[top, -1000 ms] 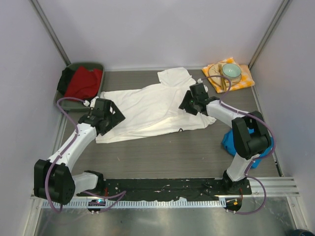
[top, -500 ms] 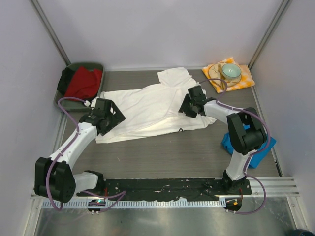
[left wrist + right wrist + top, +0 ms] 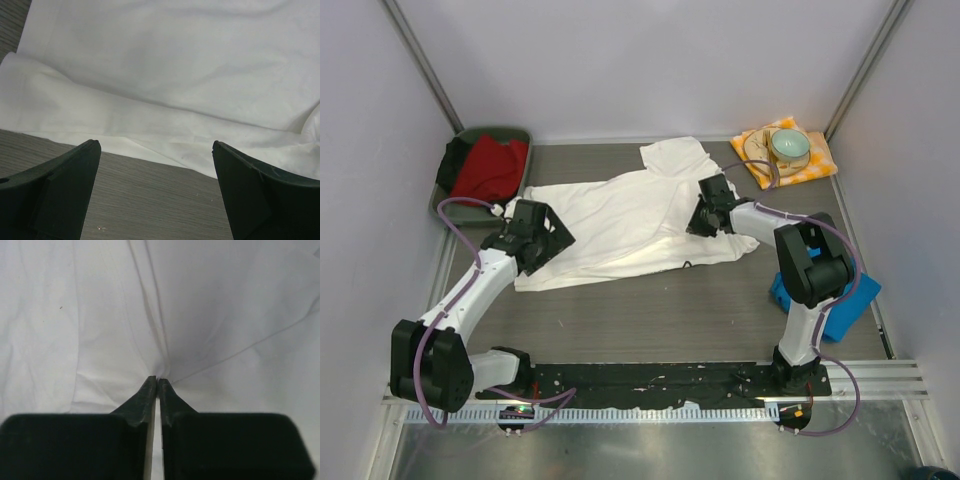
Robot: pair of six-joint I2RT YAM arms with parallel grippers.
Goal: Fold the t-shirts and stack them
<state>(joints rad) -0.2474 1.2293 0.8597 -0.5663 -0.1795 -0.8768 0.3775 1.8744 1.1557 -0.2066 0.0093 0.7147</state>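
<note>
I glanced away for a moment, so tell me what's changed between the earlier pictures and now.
The right claw closed, pinching a fold of the white t-shirt near its right side. That arm's elbow swung left, uncovering more of the blue t-shirt. The left claw stayed open at the white t-shirt's near left edge. The checked napkin and bin did not move.
</note>
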